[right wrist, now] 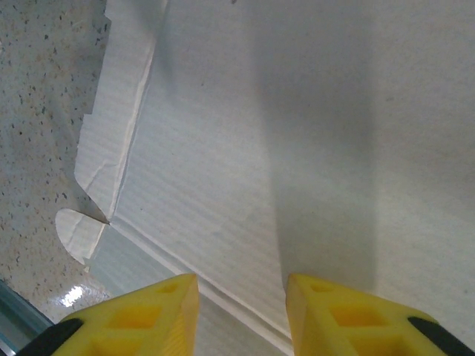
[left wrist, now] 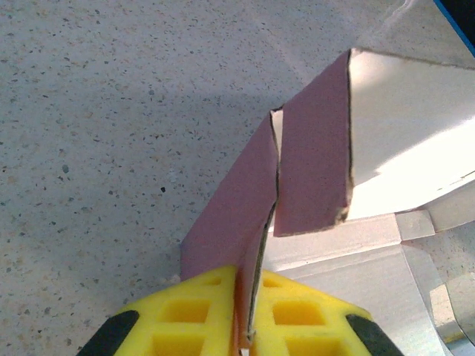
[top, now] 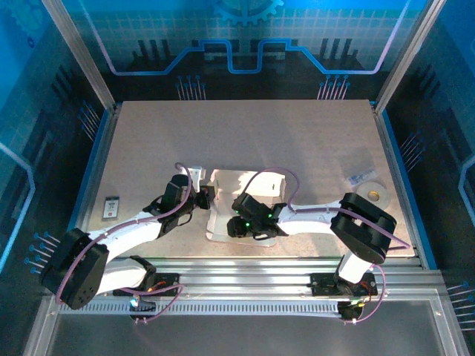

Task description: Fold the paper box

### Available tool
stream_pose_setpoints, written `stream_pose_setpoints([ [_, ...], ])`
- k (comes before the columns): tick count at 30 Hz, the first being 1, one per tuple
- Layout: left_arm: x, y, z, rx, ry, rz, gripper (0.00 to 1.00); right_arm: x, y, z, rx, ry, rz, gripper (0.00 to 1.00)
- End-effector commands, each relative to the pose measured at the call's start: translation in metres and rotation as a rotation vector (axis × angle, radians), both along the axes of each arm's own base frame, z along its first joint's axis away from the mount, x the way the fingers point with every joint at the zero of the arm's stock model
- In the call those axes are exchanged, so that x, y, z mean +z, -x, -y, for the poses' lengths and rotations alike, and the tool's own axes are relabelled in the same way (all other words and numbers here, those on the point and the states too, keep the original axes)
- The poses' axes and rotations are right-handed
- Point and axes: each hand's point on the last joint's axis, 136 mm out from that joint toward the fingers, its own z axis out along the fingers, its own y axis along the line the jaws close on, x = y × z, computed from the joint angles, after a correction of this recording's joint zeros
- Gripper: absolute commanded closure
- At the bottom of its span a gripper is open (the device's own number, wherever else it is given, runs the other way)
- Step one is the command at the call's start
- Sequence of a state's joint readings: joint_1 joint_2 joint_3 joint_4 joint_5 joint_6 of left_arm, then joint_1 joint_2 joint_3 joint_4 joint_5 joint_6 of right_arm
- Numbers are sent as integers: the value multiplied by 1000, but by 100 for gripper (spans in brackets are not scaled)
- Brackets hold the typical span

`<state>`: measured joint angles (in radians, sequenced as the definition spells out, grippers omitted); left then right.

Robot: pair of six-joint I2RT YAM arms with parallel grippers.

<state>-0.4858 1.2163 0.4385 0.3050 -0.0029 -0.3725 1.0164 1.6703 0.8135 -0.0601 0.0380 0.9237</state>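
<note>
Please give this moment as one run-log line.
left hand: shut on paper box, flap raised | right hand: open over its pale inner face | fold: unfinished

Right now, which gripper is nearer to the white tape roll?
Right. The right gripper is over the paper box at mid-table, left of the tape roll. The left gripper pinches a flap at the box's left side, farther away.

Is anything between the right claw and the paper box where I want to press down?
Nothing visible. The right claw is open over the bare pale inner face of the paper box. The left claw is shut on a pink flap at the box's left side, clear of that spot.
</note>
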Motion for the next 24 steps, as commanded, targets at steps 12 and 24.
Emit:
stream_pose_setpoints([
  [12, -19, 13, -2, -3, -22, -65, 87, 78, -8, -8, 179, 4, 196, 55],
  [24, -11, 12, 6, -11, -51, -49, 87, 183, -44, 4, 209, -102, 347, 55],
])
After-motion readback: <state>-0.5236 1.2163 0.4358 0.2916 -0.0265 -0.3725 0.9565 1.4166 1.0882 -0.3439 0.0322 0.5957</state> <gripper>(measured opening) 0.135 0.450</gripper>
